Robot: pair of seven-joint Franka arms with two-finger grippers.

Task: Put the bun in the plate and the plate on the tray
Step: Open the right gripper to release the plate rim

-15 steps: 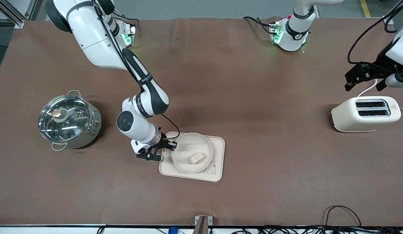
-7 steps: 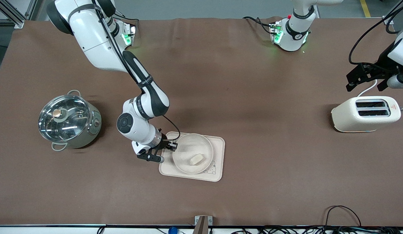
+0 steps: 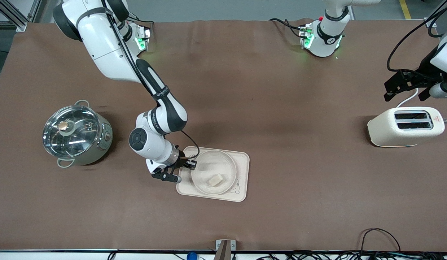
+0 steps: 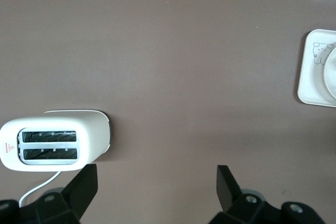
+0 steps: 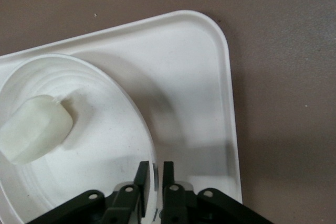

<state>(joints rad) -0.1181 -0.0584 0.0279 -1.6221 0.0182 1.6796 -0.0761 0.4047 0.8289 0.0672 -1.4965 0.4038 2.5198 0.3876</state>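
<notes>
The pale cream bun (image 3: 215, 180) lies in the round cream-white plate (image 3: 223, 162). The plate rests on the cream rectangular tray (image 3: 243, 169) with the bunny drawing. My right gripper (image 3: 190, 165) is opening at the plate's rim at the side toward the right arm's end of the table. In the right wrist view its fingers (image 5: 142, 174) stand slightly apart on either side of the rim (image 5: 153, 150), with the bun (image 5: 34, 128) inside the plate and the tray (image 5: 210, 108) underneath. My left gripper (image 3: 403, 86) is open and empty, above the table by the toaster; the left wrist view shows a tray corner (image 4: 315, 72).
A cream two-slot toaster (image 3: 405, 126) stands at the left arm's end of the table, also in the left wrist view (image 4: 52, 140). A steel pot with a glass lid (image 3: 76, 133) stands at the right arm's end. Cables (image 3: 380, 236) lie along the near edge.
The plate with the bun has come down and slid a little nearer to the front camera on the tray, and my right gripper is opening. The left arm has hardly moved.
</notes>
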